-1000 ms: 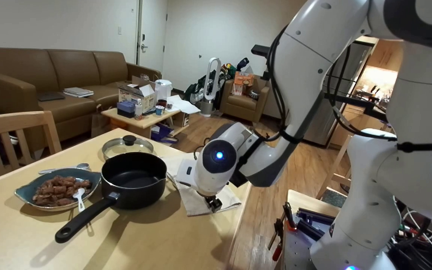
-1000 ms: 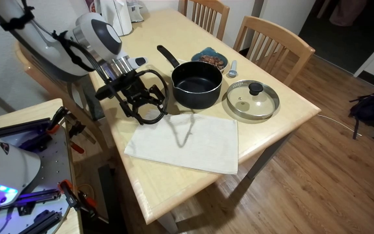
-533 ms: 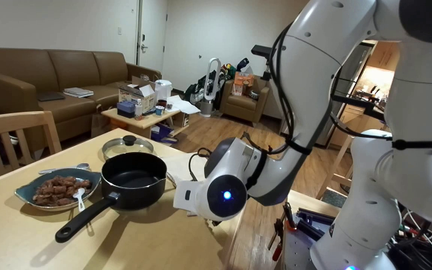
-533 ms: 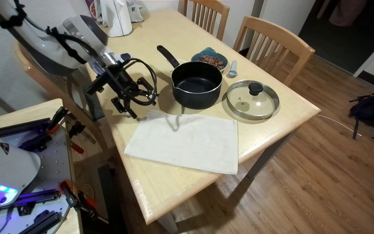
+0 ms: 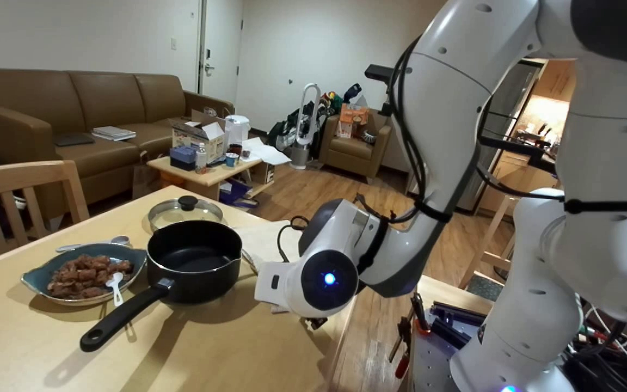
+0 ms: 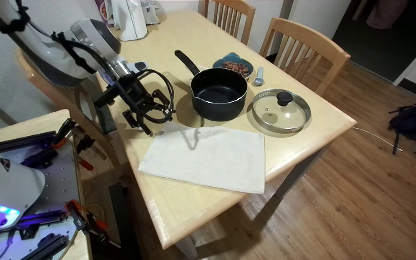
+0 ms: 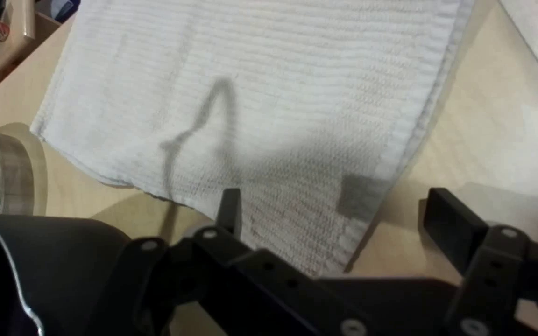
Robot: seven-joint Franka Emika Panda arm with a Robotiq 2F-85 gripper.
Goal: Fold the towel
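The gripper (image 7: 334, 200) hangs near the far left corner of the towel (image 6: 208, 159), its fingers (image 7: 451, 224) well apart and nothing clamped between them; in the wrist view the cloth's edge shows in that gap. The towel lies spread on the table (image 6: 175, 209), mostly flat, a little rippled along its far edge. It should handle as light and limp, not slippery thanks to its ribbed weave, and hard to harm; being so thin, it may bunch or slide before it lifts. That far left corner looks the best hold: go low, close the pinch across the hem, and carry it slowly. A doubled line along one side could be hem or fold; I cannot tell. Just past the far edge stands the pot (image 6: 219, 94), the glass lid (image 6: 284, 117) to its right, so drawing the cloth toward the near side seems safer.
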